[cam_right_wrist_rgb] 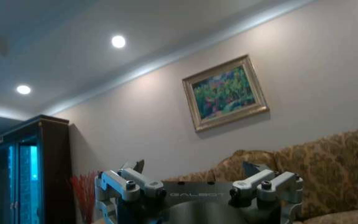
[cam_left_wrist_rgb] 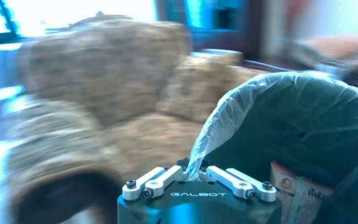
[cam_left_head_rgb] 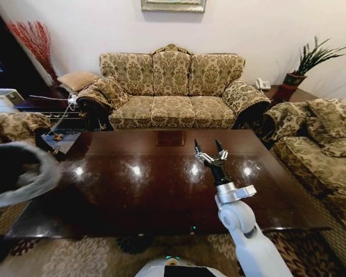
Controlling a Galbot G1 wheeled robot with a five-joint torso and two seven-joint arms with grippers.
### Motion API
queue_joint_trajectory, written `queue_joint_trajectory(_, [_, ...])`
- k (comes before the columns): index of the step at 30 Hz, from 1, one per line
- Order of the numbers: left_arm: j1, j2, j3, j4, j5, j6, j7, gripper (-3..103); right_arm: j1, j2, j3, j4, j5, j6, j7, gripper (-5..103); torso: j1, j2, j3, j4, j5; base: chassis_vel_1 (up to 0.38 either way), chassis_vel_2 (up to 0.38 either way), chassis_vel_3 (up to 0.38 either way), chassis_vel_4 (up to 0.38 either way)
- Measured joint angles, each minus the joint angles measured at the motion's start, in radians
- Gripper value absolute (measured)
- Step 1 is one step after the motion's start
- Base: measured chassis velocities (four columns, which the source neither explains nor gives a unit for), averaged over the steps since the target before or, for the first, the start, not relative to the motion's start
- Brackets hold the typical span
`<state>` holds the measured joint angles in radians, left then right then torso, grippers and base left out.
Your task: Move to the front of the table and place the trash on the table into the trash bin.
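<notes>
Holding the trash bin [cam_left_wrist_rgb: 303,126] by its white bag liner, the left gripper [cam_left_wrist_rgb: 195,175] is pinched on the rim at the table's [cam_left_head_rgb: 161,190] left end. Bin is round, dark inside. Right gripper [cam_left_head_rgb: 208,148] hovers over the glossy dark table, fingers spread, empty.

dark reddish-brown table [cam_left_head_rgb: 132,190]; gold floral-patterned sofa [cam_left_head_rgb: 172,86]

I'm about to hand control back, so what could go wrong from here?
1. The left gripper pinches only the bag liner of the trash bin, held off the table's left edge; the thin liner may slip or tear.
2. The right gripper is open over the glossy table, fingers pointing at the sofa; a low sweep could scratch the wood.
</notes>
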<state>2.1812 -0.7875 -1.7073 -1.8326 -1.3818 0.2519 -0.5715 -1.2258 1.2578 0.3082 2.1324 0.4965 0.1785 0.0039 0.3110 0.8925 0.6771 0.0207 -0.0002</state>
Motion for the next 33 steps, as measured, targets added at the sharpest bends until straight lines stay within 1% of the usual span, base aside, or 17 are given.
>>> queue_joint_trajectory(1, [-0.010,-0.027,-0.002,0.024,0.001,-0.025,-0.040,2,0.009,0.010,-0.006,-0.008,0.002,0.010,0.011,100,-0.001,0.000,0.000,0.0002,0.0004,0.200,-0.234,-0.191,0.245])
queue_joint_trajectory(2, [-0.015,-0.051,-0.001,0.050,0.004,-0.047,-0.058,2,0.012,0.017,-0.010,-0.010,0.006,0.012,0.024,100,-0.001,0.000,0.000,0.0000,0.0003,0.200,-0.173,-0.167,0.213])
queue_joint_trajectory(3, [-0.015,-0.051,-0.001,0.050,0.004,-0.047,-0.058,2,0.012,0.017,-0.010,-0.010,0.006,0.012,0.024,100,-0.001,0.000,0.000,0.0000,0.0003,0.200,-0.173,-0.167,0.213])
queue_joint_trajectory(6, [-0.052,-0.109,0.026,0.156,0.017,-0.097,-0.095,2,0.004,0.022,-0.015,-0.023,0.005,0.015,0.034,100,-0.002,0.001,-0.001,0.0005,0.0006,0.100,-0.141,-0.116,0.098])
queue_joint_trajectory(8, [-0.061,-0.120,0.033,0.173,0.017,-0.103,-0.098,2,0.001,0.021,-0.015,-0.024,0.004,0.015,0.034,100,-0.001,0.001,-0.001,0.0006,0.0002,0.053,-0.089,-0.049,0.086])
queue_joint_trajectory(10, [-0.092,-0.159,0.063,0.233,0.017,-0.121,-0.099,2,-0.010,0.019,-0.014,-0.030,-0.003,0.015,0.035,100,-0.001,0.001,0.000,0.0000,-0.0003,0.000,0.000,0.000,0.000])
queue_joint_trajectory(11, [-0.115,-0.185,0.094,0.274,0.024,-0.134,-0.087,2,-0.015,0.019,-0.010,-0.035,-0.012,0.015,0.038,100,0.000,0.000,0.000,-0.0006,0.0010,0.000,0.000,0.000,0.000])
queue_joint_trajectory(13, [-0.135,-0.205,0.120,0.306,0.034,-0.144,-0.078,2,-0.019,0.018,-0.004,-0.038,-0.018,0.015,0.041,100,0.001,0.000,0.001,-0.0005,0.0005,-0.041,0.017,0.028,-0.072])
queue_joint_trajectory(17, [-0.261,-0.301,0.249,0.424,0.056,-0.165,-0.057,2,-0.041,-0.010,0.051,-0.040,-0.015,0.010,0.048,100,0.001,0.000,0.000,-0.0005,-0.0004,-0.026,0.021,0.017,-0.032])
queue_joint_trajectory(18, [-0.261,-0.301,0.249,0.424,0.056,-0.165,-0.057,2,-0.041,-0.010,0.051,-0.040,-0.015,0.010,0.048,100,0.001,0.000,0.000,-0.0005,-0.0004,0.000,0.000,0.000,0.000])
queue_joint_trajectory(19, [-0.292,-0.321,0.273,0.447,0.065,-0.167,-0.057,2,-0.045,-0.012,0.063,-0.039,-0.015,0.006,0.052,100,0.000,0.000,0.000,-0.0005,0.0004,0.000,0.000,0.000,0.000])
queue_joint_trajectory(21, [-0.371,-0.363,0.323,0.509,0.068,-0.164,-0.057,2,-0.068,-0.019,0.095,-0.007,-0.014,-0.017,0.076,100,0.000,0.000,0.000,-0.0003,0.0000,0.000,0.000,0.000,0.000])
queue_joint_trajectory(22, [-0.371,-0.363,0.323,0.509,0.068,-0.164,-0.057,2,-0.068,-0.019,0.095,-0.007,-0.014,-0.017,0.076,100,0.000,0.000,0.000,-0.0003,0.0000,0.000,0.000,0.000,0.000])
queue_joint_trajectory(25, [-0.472,-0.413,0.396,0.614,0.071,-0.161,-0.038,2,-0.101,-0.030,0.128,0.050,-0.006,-0.046,0.109,100,0.000,0.000,0.000,-0.0008,0.0007,0.000,0.000,0.000,0.000])
queue_joint_trajectory(27, [-0.484,-0.422,0.406,0.628,0.074,-0.163,-0.030,2,-0.104,-0.029,0.129,0.057,-0.007,-0.044,0.128,100,0.000,0.000,0.000,-0.0009,0.0005,0.000,0.000,0.000,0.000])
queue_joint_trajectory(28, [-0.512,-0.445,0.432,0.662,0.086,-0.167,-0.004,2,-0.107,-0.023,0.122,0.068,-0.023,-0.029,0.175,100,0.000,0.000,0.000,-0.0008,-0.0003,0.000,0.000,0.000,0.000])
queue_joint_trajectory(33, [-0.550,-0.475,0.462,0.710,0.098,-0.175,0.033,2,-0.128,-0.011,0.116,0.090,-0.067,-0.020,0.199,100,0.000,0.000,0.000,-0.0004,0.0009,0.000,0.000,0.000,0.000])
